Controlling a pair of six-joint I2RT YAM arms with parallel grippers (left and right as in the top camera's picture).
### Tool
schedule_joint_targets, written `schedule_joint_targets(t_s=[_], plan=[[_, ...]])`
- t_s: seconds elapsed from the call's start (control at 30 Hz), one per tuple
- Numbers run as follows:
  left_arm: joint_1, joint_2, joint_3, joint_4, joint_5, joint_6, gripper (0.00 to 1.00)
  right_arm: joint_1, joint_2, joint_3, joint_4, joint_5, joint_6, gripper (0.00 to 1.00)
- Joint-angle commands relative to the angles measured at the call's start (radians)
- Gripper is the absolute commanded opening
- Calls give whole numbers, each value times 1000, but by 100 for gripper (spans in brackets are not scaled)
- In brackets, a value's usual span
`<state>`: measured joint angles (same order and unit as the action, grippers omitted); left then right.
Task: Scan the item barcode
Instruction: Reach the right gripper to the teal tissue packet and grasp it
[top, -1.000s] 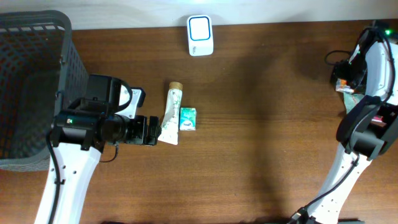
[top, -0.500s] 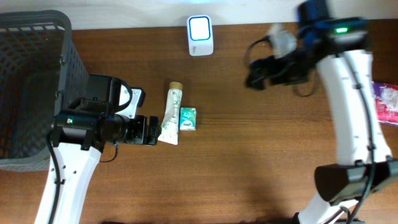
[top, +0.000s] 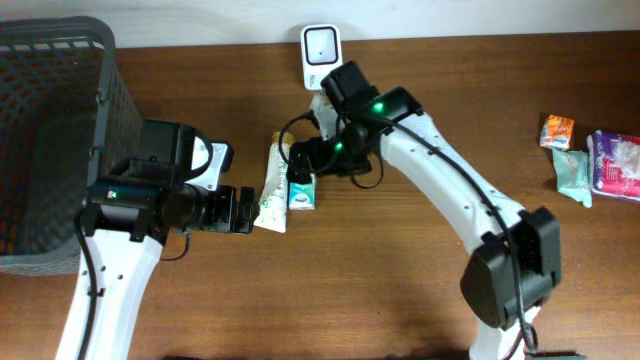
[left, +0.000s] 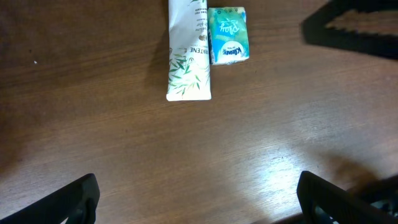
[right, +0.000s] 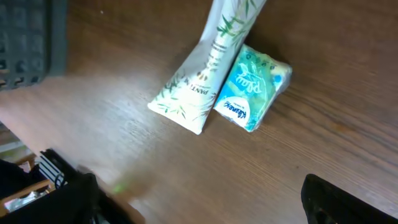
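Two candidates, touching side by side on the wooden table (top: 350, 300): Pantene tube (top: 275, 185) and Kleenex tissue pack (top: 302, 193), apart from the white scanner (top: 322, 45) at the far edge. Tube's long axis toward that scanner, crimped end just beside left gripper (top: 246, 210). Directly over the pair, right gripper (top: 305, 165): likely the nearer. Both sets of jaws spread wide, holding nothing.

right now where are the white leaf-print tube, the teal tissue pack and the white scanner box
white leaf-print tube (left: 188, 56), left wrist view, mid body
teal tissue pack (left: 228, 35), left wrist view, top face
white scanner box (top: 320, 45), overhead view, centre window
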<state>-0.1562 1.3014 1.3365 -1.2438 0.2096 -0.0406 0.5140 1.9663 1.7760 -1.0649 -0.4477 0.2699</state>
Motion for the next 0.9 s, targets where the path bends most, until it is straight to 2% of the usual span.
schedule_joint_targets(t_s=[0.0, 0.3, 0.37, 0.5, 0.6, 0.67, 0.77, 0.8, 0.83, 0.87], plan=[[-3, -5, 2, 2, 3, 23, 99, 3, 19, -11, 15, -8, 54, 99], [-3, -5, 2, 2, 3, 23, 99, 4, 23, -11, 58, -8, 54, 99], [-3, -5, 2, 2, 3, 23, 99, 4, 40, -11, 63, -8, 101, 99], [-3, -5, 2, 2, 3, 23, 99, 4, 87, -11, 52, -8, 106, 99], [-3, -5, 2, 2, 3, 23, 99, 2, 114, -11, 33, 123, 106, 99], [-3, -5, 2, 2, 3, 23, 99, 3, 122, -11, 71, 123, 106, 99], [-3, -5, 2, 2, 3, 23, 99, 1, 123, -11, 76, 128, 32, 99], [-3, -5, 2, 2, 3, 23, 99, -8, 126, -11, 71, 129, 30, 89], [-3, -5, 2, 2, 3, 23, 99, -15, 134, -11, 75, 127, 31, 71], [-3, -5, 2, 2, 3, 23, 99, -17, 142, -11, 80, 126, 31, 59]])
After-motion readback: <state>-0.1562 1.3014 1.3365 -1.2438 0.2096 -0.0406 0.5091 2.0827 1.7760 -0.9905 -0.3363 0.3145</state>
